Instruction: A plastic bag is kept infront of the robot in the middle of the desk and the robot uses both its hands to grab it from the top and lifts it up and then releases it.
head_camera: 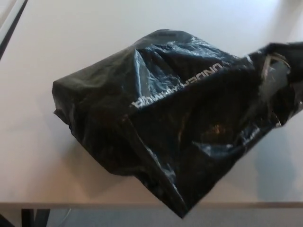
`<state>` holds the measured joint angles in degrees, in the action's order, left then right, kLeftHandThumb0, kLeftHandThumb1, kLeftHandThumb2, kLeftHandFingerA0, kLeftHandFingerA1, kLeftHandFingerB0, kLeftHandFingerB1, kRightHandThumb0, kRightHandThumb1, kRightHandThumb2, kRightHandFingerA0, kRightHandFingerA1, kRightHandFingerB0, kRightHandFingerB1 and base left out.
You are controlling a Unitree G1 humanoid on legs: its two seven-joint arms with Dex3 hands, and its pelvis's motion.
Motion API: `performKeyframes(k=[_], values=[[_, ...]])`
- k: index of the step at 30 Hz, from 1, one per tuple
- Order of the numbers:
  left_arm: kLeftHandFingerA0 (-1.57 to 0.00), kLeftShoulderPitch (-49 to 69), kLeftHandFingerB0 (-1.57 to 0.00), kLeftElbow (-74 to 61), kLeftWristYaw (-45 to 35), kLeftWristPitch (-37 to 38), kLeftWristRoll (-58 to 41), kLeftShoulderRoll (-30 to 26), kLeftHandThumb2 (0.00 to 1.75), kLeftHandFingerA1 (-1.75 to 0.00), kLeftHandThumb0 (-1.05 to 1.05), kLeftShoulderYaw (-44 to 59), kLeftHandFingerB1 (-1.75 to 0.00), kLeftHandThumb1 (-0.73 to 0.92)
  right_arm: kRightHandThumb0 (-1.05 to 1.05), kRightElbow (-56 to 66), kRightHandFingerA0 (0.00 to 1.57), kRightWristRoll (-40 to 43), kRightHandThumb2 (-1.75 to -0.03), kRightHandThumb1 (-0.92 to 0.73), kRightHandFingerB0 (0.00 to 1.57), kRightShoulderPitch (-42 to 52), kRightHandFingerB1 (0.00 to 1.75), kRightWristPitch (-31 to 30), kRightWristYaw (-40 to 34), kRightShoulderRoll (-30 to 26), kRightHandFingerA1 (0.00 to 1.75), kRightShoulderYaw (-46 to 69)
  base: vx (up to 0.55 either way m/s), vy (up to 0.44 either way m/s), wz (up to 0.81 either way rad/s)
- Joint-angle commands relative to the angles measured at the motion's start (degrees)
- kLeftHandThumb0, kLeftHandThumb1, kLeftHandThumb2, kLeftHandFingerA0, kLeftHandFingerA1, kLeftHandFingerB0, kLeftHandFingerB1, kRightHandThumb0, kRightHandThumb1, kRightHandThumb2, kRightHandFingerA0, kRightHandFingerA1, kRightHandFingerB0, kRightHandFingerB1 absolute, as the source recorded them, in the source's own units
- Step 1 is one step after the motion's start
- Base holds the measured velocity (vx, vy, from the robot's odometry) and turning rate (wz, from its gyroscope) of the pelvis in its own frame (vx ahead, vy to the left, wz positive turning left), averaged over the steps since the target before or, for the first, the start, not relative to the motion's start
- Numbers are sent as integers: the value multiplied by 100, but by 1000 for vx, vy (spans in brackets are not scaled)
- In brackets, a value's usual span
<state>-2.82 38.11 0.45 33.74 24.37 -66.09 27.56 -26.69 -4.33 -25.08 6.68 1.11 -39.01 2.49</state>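
Counter (pixel 71 47), pale and wide, fills the head view, its near edge running across the bottom at six o'clock. Across its middle and toward three o'clock lies the black plastic bag (pixel 175 123), crumpled and glossy, with white lettering upside down on its top face. The bag's lower corner reaches past the counter's near edge at about five o'clock, and its rumpled mouth rises toward the frame's right edge at three o'clock, where a pale strip shows among the folds. Neither robot hand can be made out: the left does not show, and at three o'clock only dark folds are visible, so whether a hand grips the bag there cannot be told. A dark strip (pixel 12 23) runs along the counter's edge at ten o'clock.
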Motion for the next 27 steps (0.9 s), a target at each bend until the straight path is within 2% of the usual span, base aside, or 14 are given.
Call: performKeyframes(k=[1,2,3,5,6,8,9,12,13,14,19,20,23,27], values=[[0,2992,0,-705,552,1977,-1126,1599,119,0,-105,1981,-19,79,-97,1383,61,1486,-71,-74,39,3014,37,1466,2180,-1079,47,2305,0,0,0],[0,3191,0,-873,514,2074,-1172,1766,79,0,-105,2018,-7,92,-96,1556,52,1602,-66,-82,36,3271,33,1502,2354,-1057,41,2491,0,0,0],[0,3397,0,-1151,450,2119,-1268,1985,114,0,-101,2040,-18,77,-99,1829,28,1721,-103,-65,17,3598,39,1486,2540,-1027,46,2767,0,0,0],[0,3632,0,-1564,371,2131,-1436,2314,112,0,-103,2041,-17,76,-99,2277,17,2162,-105,-64,4,4060,32,1312,3036,-958,44,3272,0,0,0],[0,3620,0,-1547,449,2203,-1402,2378,110,0,-103,2022,-16,76,-40,2378,0,2333,-97,-27,0,4198,48,1301,3199,-917,48,3466,0,0,0],[0,3669,0,-1636,473,2322,-1458,2521,109,0,-102,2002,-17,76,-40,2666,0,2501,-97,-28,0,4612,48,1481,3330,-777,48,3936,0,0,0],[0,3708,0,-1666,433,2345,-1516,2561,110,0,-102,1989,-18,75,-92,2754,13,2634,-101,-62,5,4747,26,1523,3440,-723,43,4116,0,0,0],[0,3887,0,-1824,379,2283,-1525,2714,111,0,-101,2025,-18,76,-94,2823,16,3048,-102,-61,4,5089,24,1541,3819,-615,44,4660,0,0,0],[0,3908,0,-1799,389,2314,-1509,2736,111,0,-100,2047,-19,75,-98,2888,25,3121,-65,-78,8,5261,24,1408,3915,-607,32,4878,0,0,0],[0,3945,0,-1810,383,2315,-1516,2759,110,0,-101,2074,-19,74,-94,2801,18,3237,-102,-63,5,5330,24,1446,4127,-644,47,5022,0,0,0],[0,4061,0,-1832,262,2408,-1769,2843,107,0,-100,2061,-22,72,-93,2347,18,3814,-102,-64,5,5586,17,1654,4985,-576,49,5513,0,0,0],[0,4033,0,-1780,213,2541,-1923,2876,68,0,-105,1958,-21,92,-96,2339,18,3859,-103,-65,6,5687,18,1742,4961,-420,49,5544,0,0,0],[0,3951,0,-1599,103,3047,-2326,3045,116,-8,-105,1534,-21,73,-97,2486,10,3728,-99,-67,4,6092,18,2425,4613,355,42,5206,0,0,0],[0,3980,-1,-1461,-33,3581,-2828,3687,110,-2,-105,665,-29,69,-88,2323,6,3300,-103,-64,9,6449,21,3901,4229,1635,35,4139,0,0,0]])
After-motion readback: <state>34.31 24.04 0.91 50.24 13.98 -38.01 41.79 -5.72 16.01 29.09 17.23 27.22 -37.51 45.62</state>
